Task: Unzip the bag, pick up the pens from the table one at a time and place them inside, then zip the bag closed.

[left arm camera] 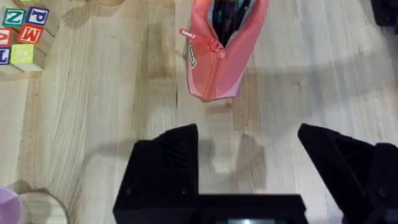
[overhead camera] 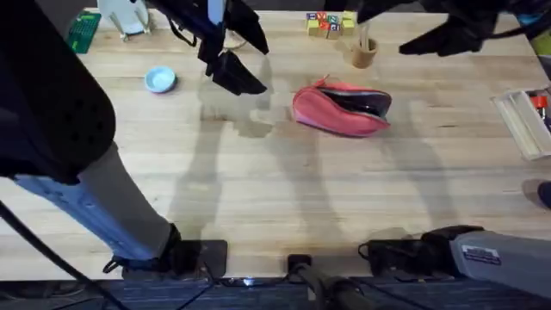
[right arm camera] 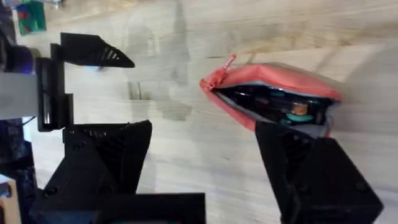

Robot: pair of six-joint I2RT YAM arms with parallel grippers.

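The salmon-pink bag (overhead camera: 340, 108) lies on the table (overhead camera: 258, 189) right of centre, its zipper open and the dark lining showing. In the right wrist view, the dark ends of pens (right arm camera: 283, 107) sit inside the bag (right arm camera: 273, 93), and its pink pull tab (right arm camera: 229, 61) sticks out at one end. My left gripper (overhead camera: 234, 76) hangs above the table to the left of the bag, open and empty (left arm camera: 249, 155), with the bag (left arm camera: 217, 56) ahead of it. My right gripper (overhead camera: 426, 41) is raised at the back right, also open with nothing in it (right arm camera: 205, 162).
A small blue bowl (overhead camera: 160, 79) sits at the left. Letter blocks (overhead camera: 330, 23) and a wooden cup with a pale stick (overhead camera: 362, 52) stand behind the bag. A clear box (overhead camera: 525, 120) lies at the right edge. The front of the tabletop is bare wood.
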